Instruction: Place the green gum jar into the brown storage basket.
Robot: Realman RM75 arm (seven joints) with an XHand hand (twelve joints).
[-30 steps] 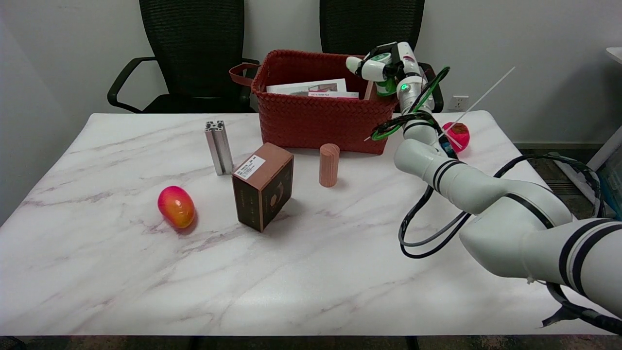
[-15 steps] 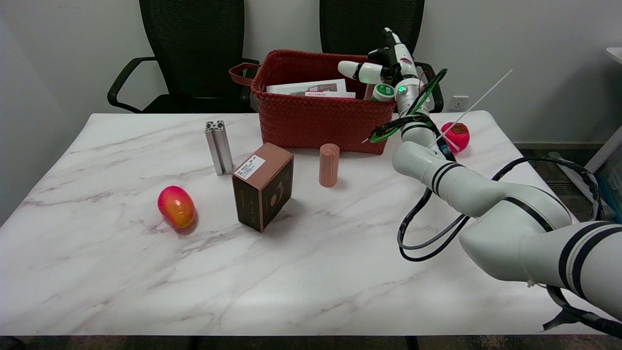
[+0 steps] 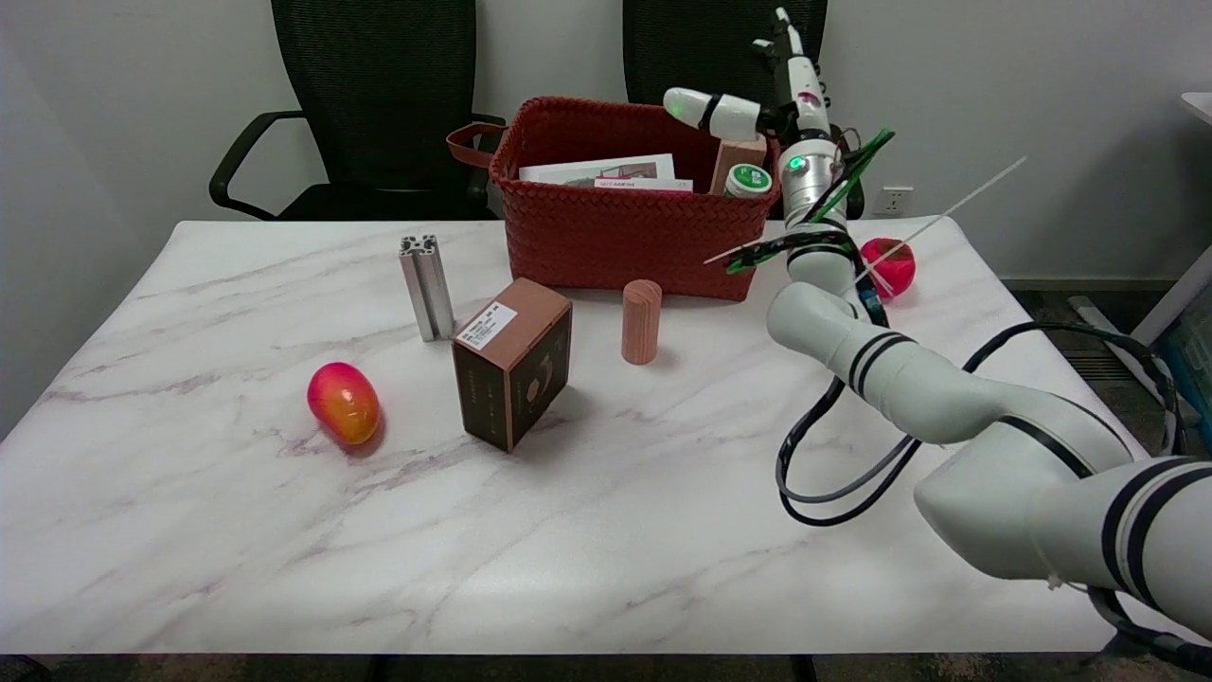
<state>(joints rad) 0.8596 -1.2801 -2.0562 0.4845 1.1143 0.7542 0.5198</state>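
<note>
The green gum jar point(image 3: 748, 180) stands upright inside the brown storage basket point(image 3: 615, 227), in its right corner, with only its white-and-green lid showing above the rim. My right hand point(image 3: 769, 95) hovers above and just behind the jar, fingers spread and holding nothing. One finger points left over the basket and others point up. There is a clear gap between the hand and the jar.
Inside the basket lie flat printed cartons point(image 3: 606, 172) and a small brown block point(image 3: 737, 156). On the table stand a pink cylinder point(image 3: 641, 320), a brown box point(image 3: 512, 362) and a metal profile point(image 3: 425, 287). A mango point(image 3: 343, 403) lies at the left, a red fruit point(image 3: 888, 265) at the right.
A second ago the hand held the jar over the basket's right corner. It let the jar go into the basket, opened its fingers and rose.
</note>
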